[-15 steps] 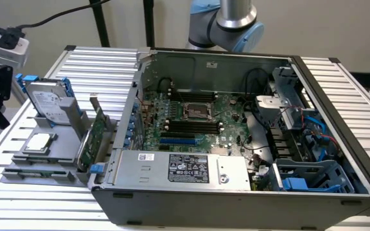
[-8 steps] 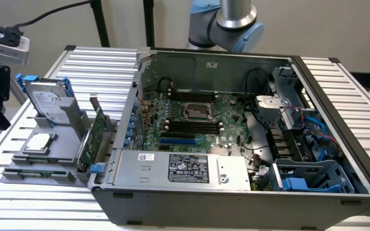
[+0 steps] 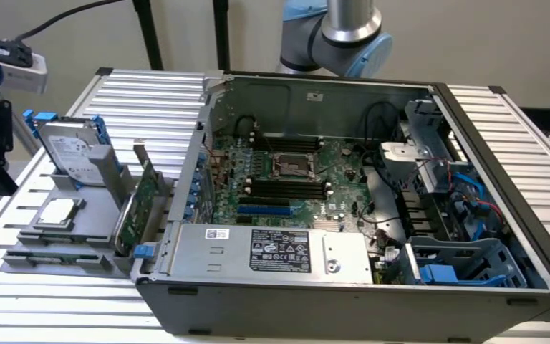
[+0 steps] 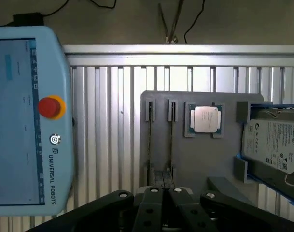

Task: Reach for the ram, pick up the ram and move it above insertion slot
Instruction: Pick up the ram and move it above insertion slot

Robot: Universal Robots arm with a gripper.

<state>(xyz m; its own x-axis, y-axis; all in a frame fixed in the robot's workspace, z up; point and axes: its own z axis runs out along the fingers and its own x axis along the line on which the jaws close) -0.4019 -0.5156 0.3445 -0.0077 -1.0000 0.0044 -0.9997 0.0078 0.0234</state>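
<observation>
1. The ribbed aluminium table carries an open computer case. Behind the case rises the robot arm.
2. Inside the case lies the motherboard. Its black memory slots, the place the task aims at, look bare.
3. A Universal Robots teach pendant lies on the table beside the grey parts holder.
4. That holder sits at the exterior view's left, well apart from the case's slots. It bears a hard drive, a green expansion card and a processor chip.
5. The gripper hangs over the holder's edge with its jaws pressed together and nothing between them.
6. The ram stands on edge in a narrow slot of the holder, seen as a thin dark line. A second such line runs just beside it, and the gripper points between the two.
7. Step in hand, as I judge it, is the reach: nothing is grasped and the ram sits in its holder.
8. A grasp calls for the jaws to part and centre over one thin edge.
</observation>
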